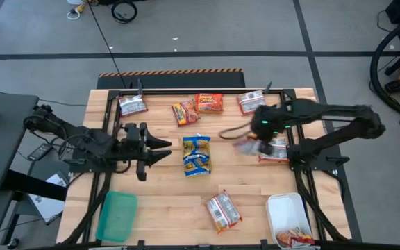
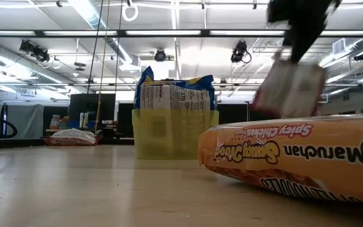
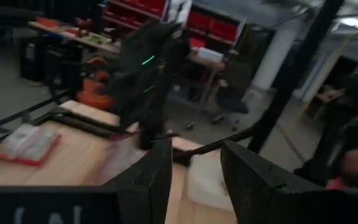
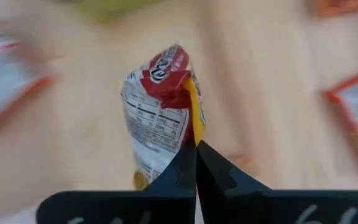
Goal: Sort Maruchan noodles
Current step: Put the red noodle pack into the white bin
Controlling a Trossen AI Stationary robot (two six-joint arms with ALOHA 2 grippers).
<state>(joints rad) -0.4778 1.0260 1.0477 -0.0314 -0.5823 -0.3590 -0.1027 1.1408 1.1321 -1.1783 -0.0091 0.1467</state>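
From above, I count eight noodle packets on the table (image 1: 165, 201), one green tray (image 1: 117, 215) and one white tray (image 1: 289, 212). The right gripper (image 1: 250, 144) is clenched on a silver-red packet (image 1: 245, 146) at the right, lifted. The left gripper (image 1: 165, 148) hangs parted at the left, holding nothing.

Low down, that packet (image 2: 290, 88) dangles tilted.

At the right wrist, its long axis runs straight away from the fingers (image 4: 179, 177).

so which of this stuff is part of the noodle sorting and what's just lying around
Part of the job:
- silver-white packet pinched in the right gripper
- blue-and-yellow packets
- orange packets
- white tray
- green tray

Lying about:
- cable on the floor
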